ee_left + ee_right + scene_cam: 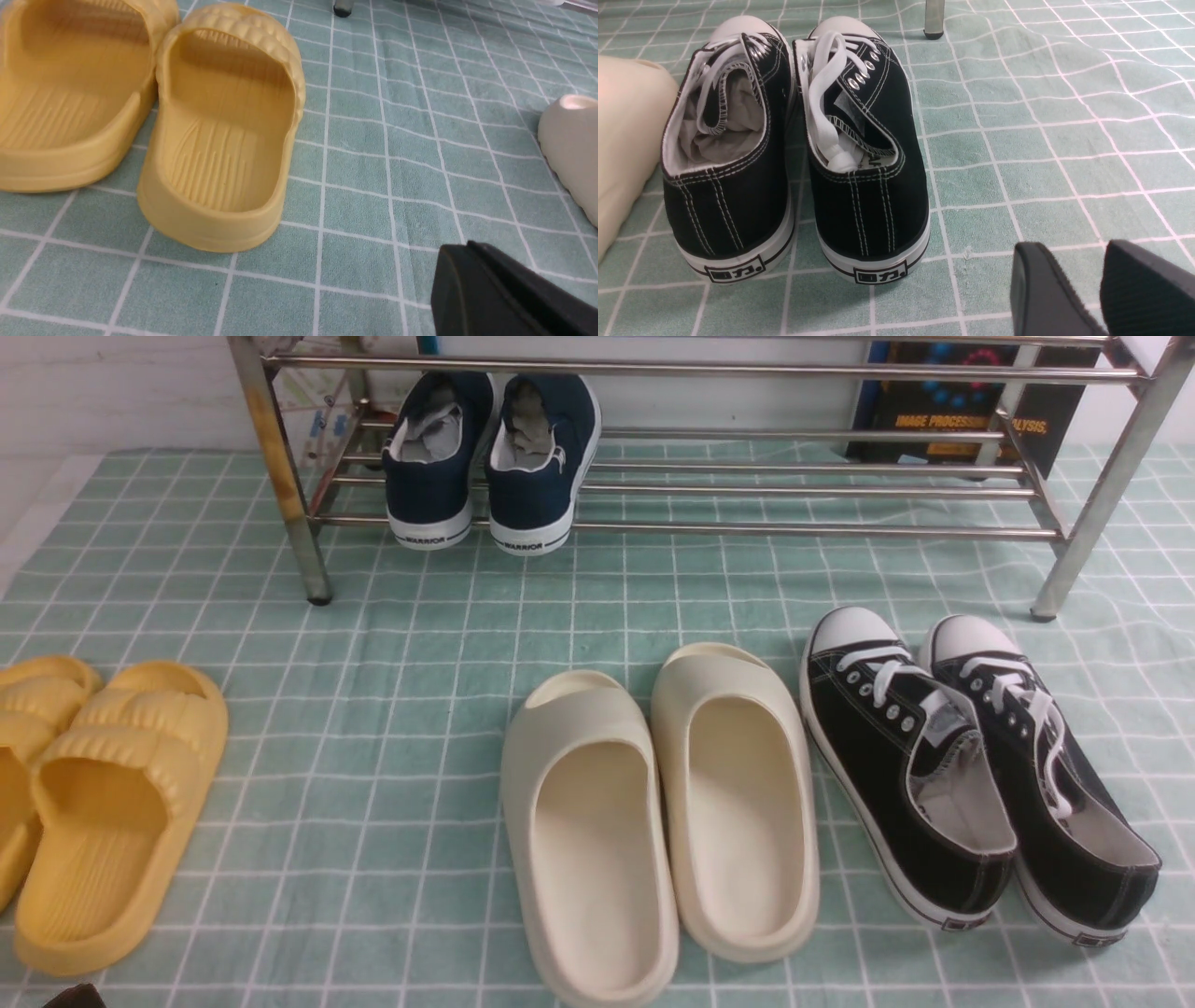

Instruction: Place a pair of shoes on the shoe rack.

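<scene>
From the front, we see the navy shoes (490,457) already sitting side by side on the shoe rack (747,485), on its lower bars toward our left, heels facing us, far ahead of both arms. At the left wrist, our left gripper (504,294) shows two dark fingers, shut together. At the right wrist, our right gripper (1099,289) seems slightly parted, holding nothing, beside the black sneakers (794,144).

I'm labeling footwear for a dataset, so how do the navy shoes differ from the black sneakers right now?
The navy shoes sit on the shoe rack's lower bars, while the black sneakers lie on the checked cloth in front of it. The navy pair shows no laces; the black pair has white laces and white toe caps. The navy heels read WARRIOR; the black heels carry a boxed logo. Both are dark canvas pairs with white soles, set side by side, heels toward the robot.
</scene>
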`<act>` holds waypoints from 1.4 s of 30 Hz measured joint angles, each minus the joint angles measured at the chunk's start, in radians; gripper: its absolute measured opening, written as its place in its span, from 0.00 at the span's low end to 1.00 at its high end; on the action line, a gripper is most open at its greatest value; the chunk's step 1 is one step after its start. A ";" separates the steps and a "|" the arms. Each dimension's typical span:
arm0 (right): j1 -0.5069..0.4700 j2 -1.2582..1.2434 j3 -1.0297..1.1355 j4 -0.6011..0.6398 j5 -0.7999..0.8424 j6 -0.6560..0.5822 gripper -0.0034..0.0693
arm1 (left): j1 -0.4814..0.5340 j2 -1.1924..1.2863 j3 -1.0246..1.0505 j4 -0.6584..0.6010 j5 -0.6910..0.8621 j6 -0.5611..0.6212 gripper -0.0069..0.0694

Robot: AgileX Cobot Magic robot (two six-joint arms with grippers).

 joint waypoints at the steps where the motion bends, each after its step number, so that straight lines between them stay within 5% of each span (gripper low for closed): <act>1: 0.000 0.000 0.000 0.000 0.000 0.000 0.38 | 0.000 0.000 0.000 0.000 0.001 0.000 0.07; 42: 0.000 0.000 0.000 0.000 0.000 0.000 0.38 | 0.000 0.000 0.000 0.019 0.001 0.032 0.07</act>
